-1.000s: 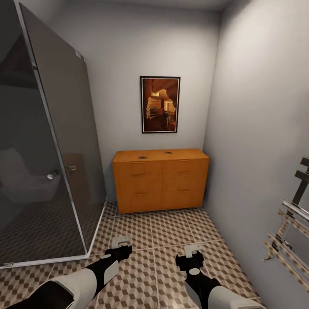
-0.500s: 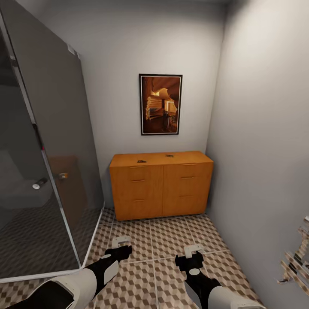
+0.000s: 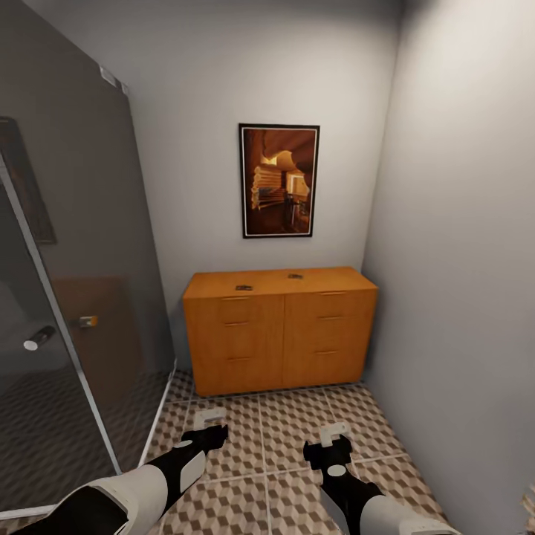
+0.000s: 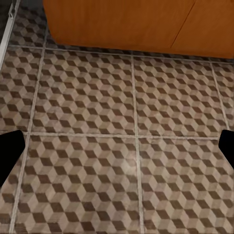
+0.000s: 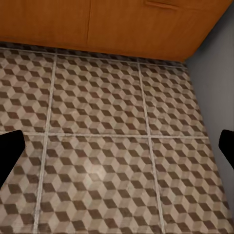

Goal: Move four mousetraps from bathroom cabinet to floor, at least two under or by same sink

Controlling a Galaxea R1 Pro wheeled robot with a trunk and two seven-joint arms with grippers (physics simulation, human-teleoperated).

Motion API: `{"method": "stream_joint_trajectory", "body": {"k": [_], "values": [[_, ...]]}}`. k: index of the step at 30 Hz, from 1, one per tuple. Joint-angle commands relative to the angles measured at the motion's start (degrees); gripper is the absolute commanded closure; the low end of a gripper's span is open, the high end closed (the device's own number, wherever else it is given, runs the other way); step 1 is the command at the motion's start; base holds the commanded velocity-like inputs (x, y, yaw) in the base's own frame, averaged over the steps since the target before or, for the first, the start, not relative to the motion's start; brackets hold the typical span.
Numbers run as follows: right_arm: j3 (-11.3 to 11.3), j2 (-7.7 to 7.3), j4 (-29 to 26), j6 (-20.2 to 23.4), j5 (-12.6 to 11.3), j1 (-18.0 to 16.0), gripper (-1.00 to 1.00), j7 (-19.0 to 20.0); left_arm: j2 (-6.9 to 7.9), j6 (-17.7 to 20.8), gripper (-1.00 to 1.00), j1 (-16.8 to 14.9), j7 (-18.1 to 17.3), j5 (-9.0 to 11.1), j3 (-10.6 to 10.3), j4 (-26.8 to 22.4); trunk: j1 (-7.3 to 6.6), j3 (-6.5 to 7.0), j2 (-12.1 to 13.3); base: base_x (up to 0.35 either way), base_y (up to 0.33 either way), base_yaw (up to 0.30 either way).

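1. Cabinet (image 3: pixel 280 328): orange-brown, flat top, drawer fronts with bar handles. Stands against the far wall, its right end close to the grey side wall.
2. Mousetraps: two small dark-marked flat items lie on the cabinet top, one left of centre (image 3: pixel 244 287), one right of centre (image 3: pixel 295 276), well apart from each other. Too small to resolve spring or mark.
3. Bathroom floor (image 3: pixel 297 416): cube-pattern tiles with pale grout, running from the robot up to the cabinet base. The stretch between grippers and cabinet is open floor.
4. Glass shower enclosure (image 3: pixel 82 297): dark tinted panel with a metal frame on the left side, its near edge running down to the floor beside the left arm. It narrows the passage on that side.
5. Framed picture (image 3: pixel 279 180): hangs on the far wall above the cabinet.
6. Left gripper (image 3: pixel 210 422): well above the tiles, short of the cabinet; in the left wrist view the fingertips (image 4: pixel 9 151) sit at opposite edges, so fingers apart, nothing between them.
7. Right gripper (image 3: pixel 332 437): likewise well above the tiles; right wrist view shows fingertips (image 5: pixel 9 148) wide apart, holding nothing.
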Motion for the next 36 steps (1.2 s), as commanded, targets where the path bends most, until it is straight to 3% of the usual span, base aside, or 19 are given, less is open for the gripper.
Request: {"method": "stream_joint_trajectory", "body": {"k": [1, 18, 36], "values": [[-0.07, 0.01, 0.08, -0.12, 0.30, -0.06, -1.00, -0.26, -0.02, -0.15, -1.00, -0.04, 0.19, 0.39, -0.49, 0.03, 0.04, -0.08, -0.05, 0.328, 0.000, 0.000], [-0.14, 0.01, 0.02, -0.12, 0.14, -0.07, -1.00, -0.60, -0.02, -0.15, -1.00, -0.04, 0.16, 0.39, -0.49, 0.03, 0.04, -0.08, -0.05, 0.328, 0.000, -0.082], [-0.11, 0.01, 0.03, -0.39, 0.14, -0.06, -1.00, -0.39, -0.02, -0.24, -1.00, -0.04, 0.20, 0.39, -0.49, 0.03, 0.04, -0.08, -0.05, 0.328, 0.000, -0.006]]}}
